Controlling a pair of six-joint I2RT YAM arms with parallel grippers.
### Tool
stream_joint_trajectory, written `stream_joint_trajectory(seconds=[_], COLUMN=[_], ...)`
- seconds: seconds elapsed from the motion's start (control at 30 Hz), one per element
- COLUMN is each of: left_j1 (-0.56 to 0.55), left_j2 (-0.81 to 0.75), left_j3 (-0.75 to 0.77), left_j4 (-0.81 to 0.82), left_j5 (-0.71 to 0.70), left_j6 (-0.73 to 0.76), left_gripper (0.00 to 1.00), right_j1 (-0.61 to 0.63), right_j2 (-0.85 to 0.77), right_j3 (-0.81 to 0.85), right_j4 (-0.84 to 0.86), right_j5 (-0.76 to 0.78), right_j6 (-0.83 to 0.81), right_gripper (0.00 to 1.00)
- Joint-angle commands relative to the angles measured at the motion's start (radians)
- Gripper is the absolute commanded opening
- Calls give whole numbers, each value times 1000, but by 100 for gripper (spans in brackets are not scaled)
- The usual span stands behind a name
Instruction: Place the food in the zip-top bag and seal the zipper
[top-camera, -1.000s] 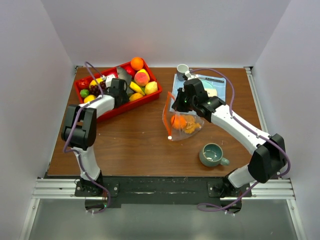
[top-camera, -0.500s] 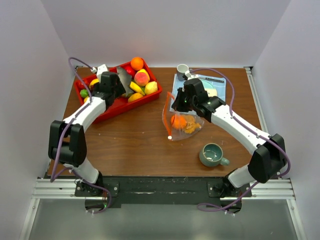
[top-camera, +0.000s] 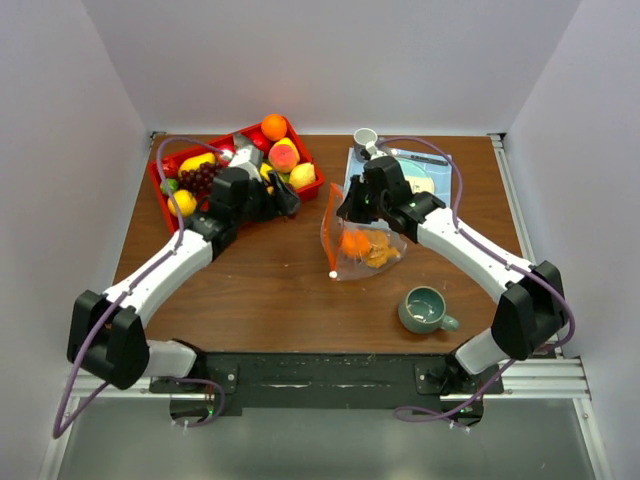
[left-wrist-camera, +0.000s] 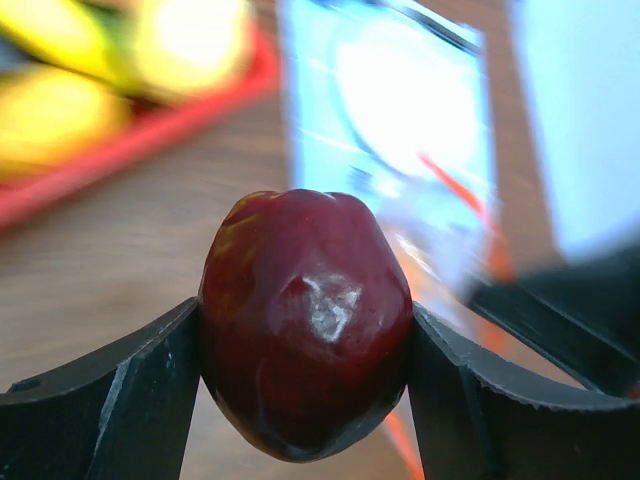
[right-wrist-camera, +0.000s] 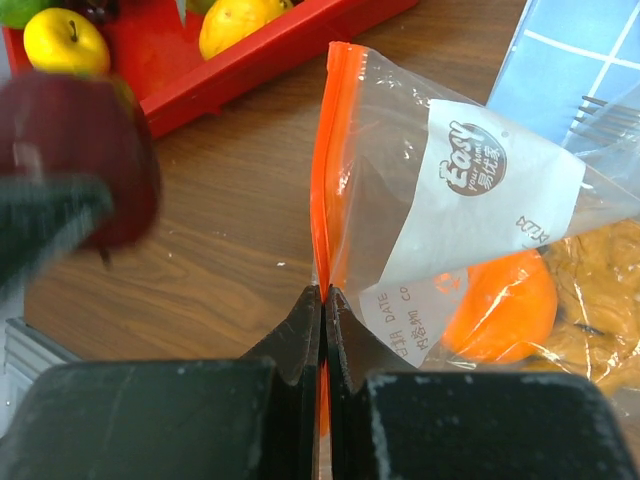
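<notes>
Brown table (top-camera: 260, 290): left hand (top-camera: 284, 200) outstretched, pinching dark red fruit (left-wrist-camera: 305, 320); right hand (right-wrist-camera: 323, 298) clamped on zipper (right-wrist-camera: 321, 180).

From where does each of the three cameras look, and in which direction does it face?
Top external: above and behind the bases, facing down on the table; both arms show.
Left wrist: on the left arm, facing along the left gripper at the dark red fruit it clamps; both fingers show.
Right wrist: on the right arm, facing the zipper of the zip-top bag, pinched by the right gripper.
Shared: both wrist views show that fruit and the bag.
</notes>
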Motion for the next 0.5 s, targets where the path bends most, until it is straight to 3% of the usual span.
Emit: stream_joint_trajectory(seconds=[0.0,0.23,0.47], left_j1=[-100,-195,-255], left_j2=[-51,32,113], left_j3=[-49,-52,-29], left_j4=[168,318,355], left_j5=[149,222,208], left_j6=[-117,-200,-257], left_gripper=[14,14,18], right_j1=[2,2,2], right_j2=[-24,-114,-208], right_j3=[41,30,25], right_j4=[38,32,1], right_j5=[-10,-4,20], right_j6=[25,72,95], right_gripper=[0,0,0])
